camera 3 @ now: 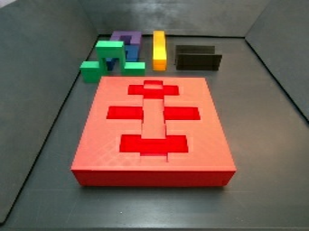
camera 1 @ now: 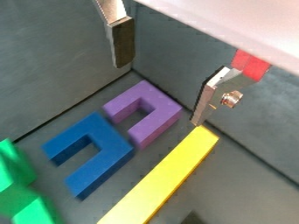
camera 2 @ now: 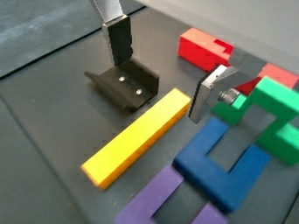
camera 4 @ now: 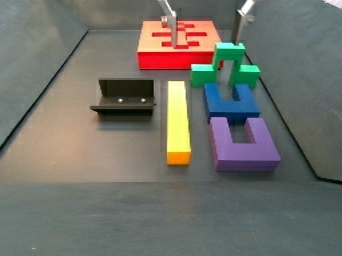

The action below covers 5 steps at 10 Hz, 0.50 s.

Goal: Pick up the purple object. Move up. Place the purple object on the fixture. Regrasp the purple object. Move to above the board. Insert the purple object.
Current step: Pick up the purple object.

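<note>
The purple object, a U-shaped block, lies on the floor in both wrist views [camera 1: 142, 112] [camera 2: 163, 203] and both side views [camera 3: 121, 38] [camera 4: 245, 142], beside the blue block [camera 1: 84, 153]. My gripper [camera 1: 165, 70] hangs well above it, open and empty, with the purple block below the gap between the fingers [camera 1: 121, 39]. It also shows in a wrist view [camera 2: 163, 68], and only its fingertips [camera 4: 167, 17] show in a side view. The black fixture [camera 2: 126, 83] [camera 4: 123, 98] [camera 3: 198, 57] stands beyond the yellow bar. The red board [camera 3: 154, 126] [camera 4: 160, 57] lies apart.
A long yellow bar [camera 4: 177, 120] [camera 1: 163, 184] lies between the fixture and the blue block [camera 4: 230, 98]. A green block sits next to the blue one. Grey walls enclose the floor.
</note>
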{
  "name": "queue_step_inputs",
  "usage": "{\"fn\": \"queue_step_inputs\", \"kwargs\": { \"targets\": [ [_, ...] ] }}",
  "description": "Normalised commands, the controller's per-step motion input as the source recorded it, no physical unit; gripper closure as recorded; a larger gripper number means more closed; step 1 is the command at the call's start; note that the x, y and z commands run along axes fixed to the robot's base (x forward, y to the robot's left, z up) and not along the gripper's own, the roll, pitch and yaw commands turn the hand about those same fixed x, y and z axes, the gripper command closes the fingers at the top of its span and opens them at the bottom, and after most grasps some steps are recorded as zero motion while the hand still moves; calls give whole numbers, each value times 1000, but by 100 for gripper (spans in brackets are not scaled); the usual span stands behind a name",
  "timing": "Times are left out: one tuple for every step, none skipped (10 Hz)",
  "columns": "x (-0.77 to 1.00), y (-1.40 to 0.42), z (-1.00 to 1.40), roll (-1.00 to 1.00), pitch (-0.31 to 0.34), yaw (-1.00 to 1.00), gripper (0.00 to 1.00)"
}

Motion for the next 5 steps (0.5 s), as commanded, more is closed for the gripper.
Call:
{"fn": "queue_step_inputs", "kwargs": {
  "targets": [
    [-26, 277, -434, -10, -156, -206, 0],
    [-14, 191, -574, 0, -140, -214, 0],
    [-231, 31, -563, 64, -33, -243, 0],
    [-297, 0, -397, 30, -10, -266, 0],
    [-137, 0, -431, 0, -143, -266, 0]
  ]
}}
